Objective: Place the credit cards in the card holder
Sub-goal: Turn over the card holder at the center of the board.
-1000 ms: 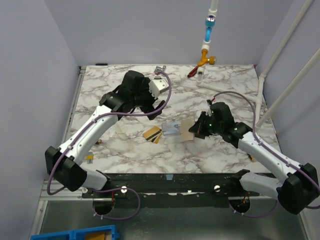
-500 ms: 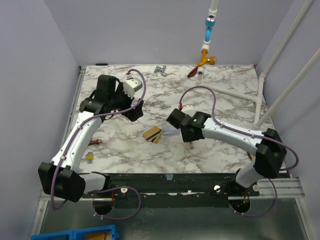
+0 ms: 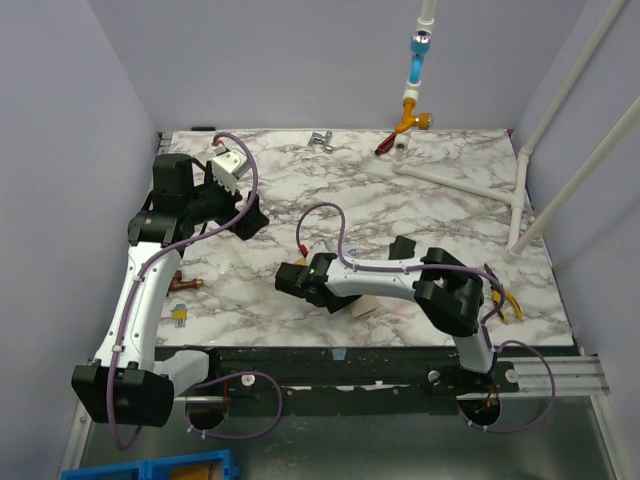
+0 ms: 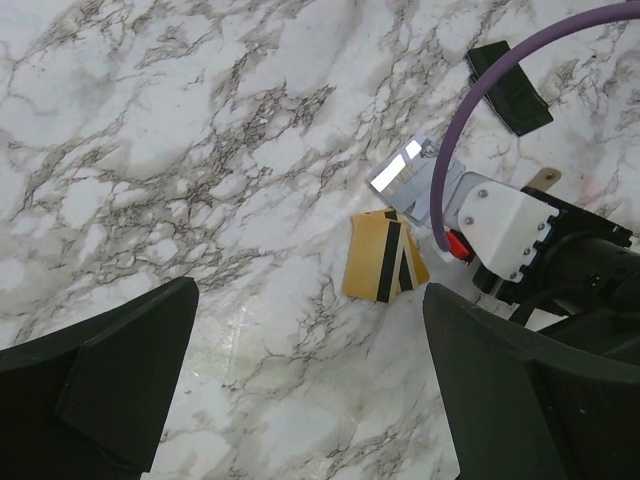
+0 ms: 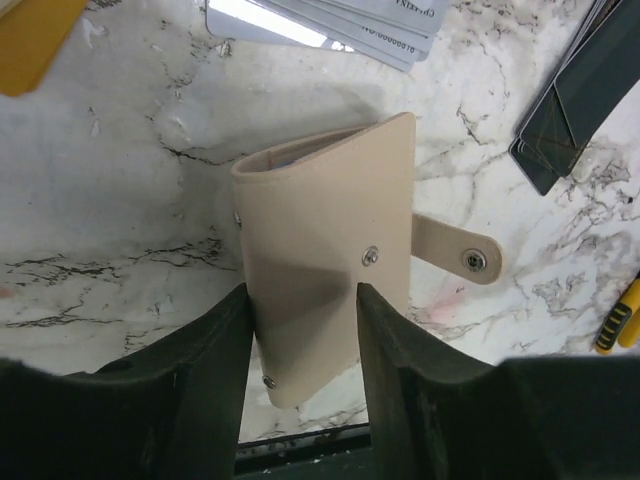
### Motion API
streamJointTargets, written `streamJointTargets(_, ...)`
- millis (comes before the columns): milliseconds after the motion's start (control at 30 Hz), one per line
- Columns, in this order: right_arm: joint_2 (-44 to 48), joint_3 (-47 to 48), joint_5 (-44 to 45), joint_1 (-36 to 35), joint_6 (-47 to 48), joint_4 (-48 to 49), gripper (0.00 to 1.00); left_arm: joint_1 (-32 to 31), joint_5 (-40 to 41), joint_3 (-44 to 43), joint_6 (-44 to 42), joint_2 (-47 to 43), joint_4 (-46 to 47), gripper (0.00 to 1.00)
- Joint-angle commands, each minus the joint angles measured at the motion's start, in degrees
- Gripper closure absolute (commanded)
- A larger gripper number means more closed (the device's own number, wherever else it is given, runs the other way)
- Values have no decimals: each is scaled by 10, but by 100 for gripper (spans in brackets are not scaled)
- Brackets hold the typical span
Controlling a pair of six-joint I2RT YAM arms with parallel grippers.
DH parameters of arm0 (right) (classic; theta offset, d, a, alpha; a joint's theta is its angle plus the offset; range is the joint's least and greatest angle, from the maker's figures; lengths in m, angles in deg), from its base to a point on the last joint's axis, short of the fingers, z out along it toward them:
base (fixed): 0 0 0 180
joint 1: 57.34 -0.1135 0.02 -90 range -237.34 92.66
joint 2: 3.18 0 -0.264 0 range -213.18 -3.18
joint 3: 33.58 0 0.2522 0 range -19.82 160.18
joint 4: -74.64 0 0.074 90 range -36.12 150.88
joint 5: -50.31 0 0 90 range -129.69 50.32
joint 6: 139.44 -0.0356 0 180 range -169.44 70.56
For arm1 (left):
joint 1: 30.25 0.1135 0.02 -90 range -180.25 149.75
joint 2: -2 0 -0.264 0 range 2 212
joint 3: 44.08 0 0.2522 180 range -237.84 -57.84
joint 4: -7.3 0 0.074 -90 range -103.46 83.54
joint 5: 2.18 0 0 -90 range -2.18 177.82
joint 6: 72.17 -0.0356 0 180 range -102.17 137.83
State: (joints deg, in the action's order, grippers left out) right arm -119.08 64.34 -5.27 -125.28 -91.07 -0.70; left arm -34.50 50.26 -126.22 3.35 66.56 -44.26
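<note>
Two things, operator: where is the card holder, and does anything have hold of it?

— On my right wrist feed it sits on the marble table, strap and snap out to the right, pale lining showing along its far edge. I cannot tell whether it lies flat or is tipped up a little. Its near end is in the gap of the right gripper. The jaws stand part-way apart, one finger over each long edge. The holder is wider than the gap, so I read that gripper as unclamped with nothing in its grasp. From above, the holder shows as a tan corner beside that wrist, near the front edge and about midway across.

And the credit cards?

— Just beyond the holder, with a strip of marble between. The grey cards are stacked straight past its far edge. The gold cards, dark-striped and fanned over one another, lie just beside the grey ones.

The other arm?

— My left gripper is spread wide and carries nothing. It hangs over bare marble toward the far left, a short way from the cards.

Anything near the holder?

— Some dark flat pieces lie right of the grey cards, and a yellow-handled tool is at the feed's right edge.
</note>
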Motion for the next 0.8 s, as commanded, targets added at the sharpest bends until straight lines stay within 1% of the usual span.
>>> streamJointTargets(0,13,11,-18,2,4,19,48,-1,-40,8,5,-8,4,2)
streamJointTargets(200,67,26,-112,9,23,66,34,-6,-72,9,-8,2,-11,2)
streamJointTargets(267,94,20,-128,22,23,76,34,-11,-80,21,-15,-4,-2,2)
streamJointTargets(367,146,-17,-141,66,23,92,38,-40,-83,49,-26,-6,12,2)
streamJointTargets(400,168,-33,-140,85,22,95,40,-60,-81,59,-32,-6,18,2)
streamJointTargets(467,210,-70,-139,132,23,111,45,-106,-69,83,-54,-6,28,9)
streamJointTargets(500,254,-145,-155,199,41,150,49,-177,-55,104,-54,22,43,16)
streamJointTargets(567,262,-177,-172,224,48,175,49,-218,-38,100,-66,39,39,16)
streamJointTargets(600,265,-190,-186,234,50,191,49,-247,-32,95,-82,51,28,14)
streamJointTargets(667,273,-223,-222,251,54,228,49,-300,-46,74,-130,80,-16,6)
streamJointTargets(767,277,-258,-274,281,53,266,54,-359,-64,38,-146,146,-45,7)
